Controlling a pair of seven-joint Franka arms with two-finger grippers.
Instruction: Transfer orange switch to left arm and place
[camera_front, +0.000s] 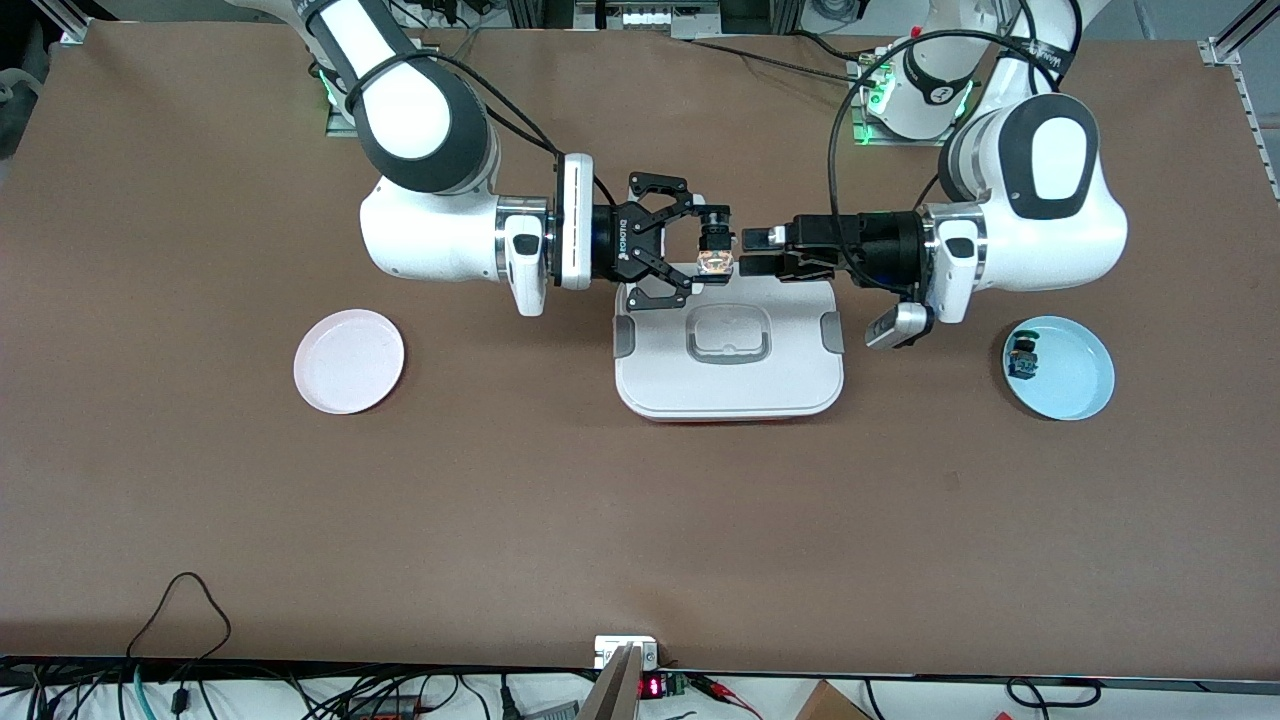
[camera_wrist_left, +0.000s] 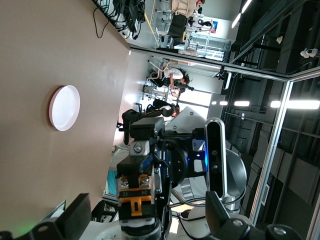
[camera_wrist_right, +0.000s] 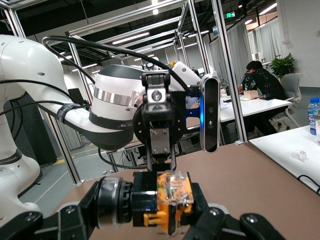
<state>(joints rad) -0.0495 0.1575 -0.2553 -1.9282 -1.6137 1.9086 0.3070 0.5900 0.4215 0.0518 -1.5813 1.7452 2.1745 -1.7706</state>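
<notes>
The orange switch (camera_front: 715, 258), with a black body, orange part and clear block, is held in the air over the white box (camera_front: 730, 385), above the box's edge farthest from the front camera. My right gripper (camera_front: 714, 247) is shut on it. It fills the space between the right gripper's own fingers in the right wrist view (camera_wrist_right: 170, 200). My left gripper (camera_front: 752, 252) is open and faces the right one, with its fingertips just short of the switch. In the left wrist view the switch (camera_wrist_left: 134, 197) stands between the left gripper's wide-apart fingers (camera_wrist_left: 77, 215).
A light blue plate (camera_front: 1090, 390) toward the left arm's end holds a small switch with a blue body (camera_front: 1022, 358). An empty pink plate (camera_front: 349, 360) lies toward the right arm's end, also in the left wrist view (camera_wrist_left: 65, 107).
</notes>
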